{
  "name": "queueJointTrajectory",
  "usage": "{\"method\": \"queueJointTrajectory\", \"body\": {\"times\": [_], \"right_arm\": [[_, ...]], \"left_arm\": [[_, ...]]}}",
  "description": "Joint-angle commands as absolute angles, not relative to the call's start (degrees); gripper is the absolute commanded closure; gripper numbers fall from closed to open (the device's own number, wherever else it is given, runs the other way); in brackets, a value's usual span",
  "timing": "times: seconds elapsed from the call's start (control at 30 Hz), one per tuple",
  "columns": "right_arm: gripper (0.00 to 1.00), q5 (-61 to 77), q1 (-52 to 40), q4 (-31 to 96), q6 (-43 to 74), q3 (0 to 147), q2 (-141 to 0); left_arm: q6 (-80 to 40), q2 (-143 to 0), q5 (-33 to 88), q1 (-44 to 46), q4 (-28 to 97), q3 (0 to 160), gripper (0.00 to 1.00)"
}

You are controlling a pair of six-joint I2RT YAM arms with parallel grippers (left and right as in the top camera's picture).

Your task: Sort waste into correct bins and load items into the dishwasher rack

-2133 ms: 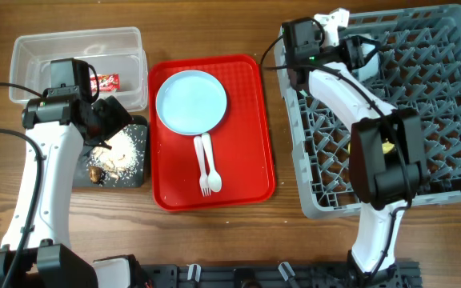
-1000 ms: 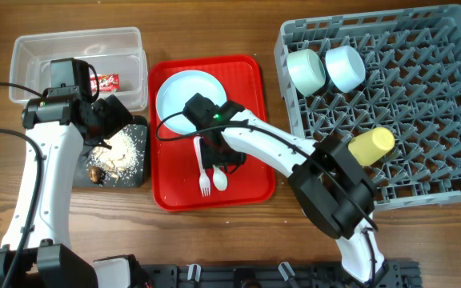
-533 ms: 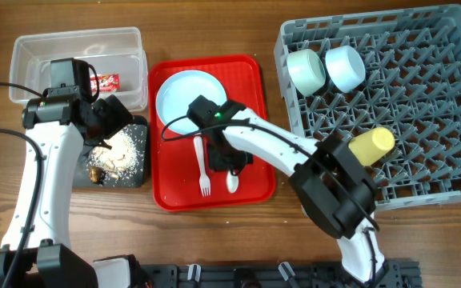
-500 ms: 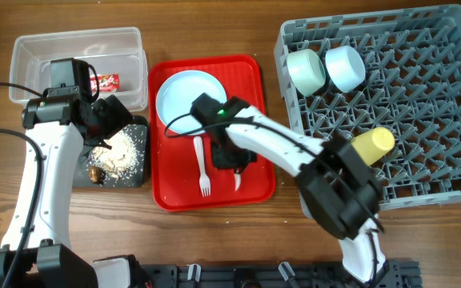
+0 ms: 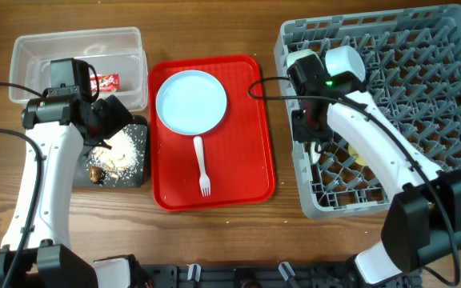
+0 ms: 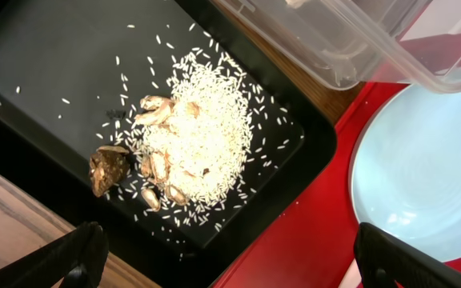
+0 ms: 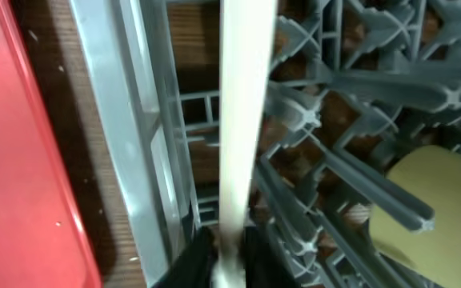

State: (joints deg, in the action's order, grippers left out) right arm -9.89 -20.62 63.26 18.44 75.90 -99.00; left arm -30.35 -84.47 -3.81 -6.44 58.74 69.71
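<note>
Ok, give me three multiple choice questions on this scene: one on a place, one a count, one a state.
1. Where is the red wrapper? A: on the plate. B: in the clear tub. C: in the black tray.
2. How many pieces of white cutlery lie on the red tray? A: two. B: none. C: one.
3. What are the right fingers doing? A: shut on a white handle. B: open, empty. C: gripping the plate.
Answers: 1 B, it lies inside the tub. 2 C, only the fork lies there. 3 A, the handle sits clamped above the rack.
</note>
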Motion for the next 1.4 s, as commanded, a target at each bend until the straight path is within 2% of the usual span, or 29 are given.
{"method": "queueJointTrajectory", "body": {"times": [0.0,0.03,0.1,0.27,0.43,0.63,0.67,0.7,0.73,0.77,0.93,1.07,1.2,1.37], "right_arm": [[0.74,-10.31,-20.56,60.75,18.61,75.79,-98.98],[0.64,-10.31,-20.56,59.96,18.57,76.05,-98.85],[0.57,-10.20,-20.69,59.05,18.61,78.98,-98.35],[0.55,5.30,-28.36,48.56,18.17,83.24,-98.06],[0.49,5.65,-42.87,44.03,24.23,82.91,-106.21],[0.47,2.37,-51.99,39.86,32.10,82.91,-119.13],[0.48,2.37,-52.47,39.51,32.60,82.91,-120.60],[0.58,2.37,-52.53,40.36,35.62,82.91,-122.48],[0.87,1.21,-52.51,41.93,39.29,82.91,-122.56],[0.94,0.36,-52.47,42.65,40.18,82.94,-122.37],[0.96,-5.19,-50.19,48.47,40.64,83.05,-117.51],[0.96,-9.96,-44.45,54.39,35.46,83.02,-105.82],[0.96,-12.21,-35.53,61.63,28.77,83.02,-96.53],[0.95,-12.23,-25.65,68.64,22.96,80.84,-95.44]], "left_arm": [[-30.48,-83.57,-4.56,-6.61,58.76,69.87,0.00],[-30.48,-83.57,-4.56,-6.61,58.76,69.87,0.00],[-30.48,-83.57,-4.56,-6.61,58.74,69.87,0.00],[-30.50,-83.57,-4.56,-6.61,58.72,69.87,0.00],[-30.48,-83.57,-4.56,-6.61,58.72,69.87,0.00],[-30.48,-83.57,-4.56,-6.61,58.70,69.87,0.00],[-30.48,-83.57,-4.56,-6.61,58.70,69.87,0.00],[-30.48,-83.57,-4.56,-6.61,58.67,69.87,0.00],[-30.48,-83.57,-4.56,-6.61,58.70,69.87,0.00],[-30.48,-83.57,-4.56,-6.61,58.70,69.87,0.00],[-30.48,-83.57,-4.56,-6.61,58.70,69.87,0.00],[-30.48,-83.57,-4.56,-6.61,58.74,69.87,0.00],[-30.48,-83.57,-4.56,-6.61,58.72,69.87,0.00],[-30.48,-83.57,-4.56,-6.61,58.72,69.87,0.00]]}}
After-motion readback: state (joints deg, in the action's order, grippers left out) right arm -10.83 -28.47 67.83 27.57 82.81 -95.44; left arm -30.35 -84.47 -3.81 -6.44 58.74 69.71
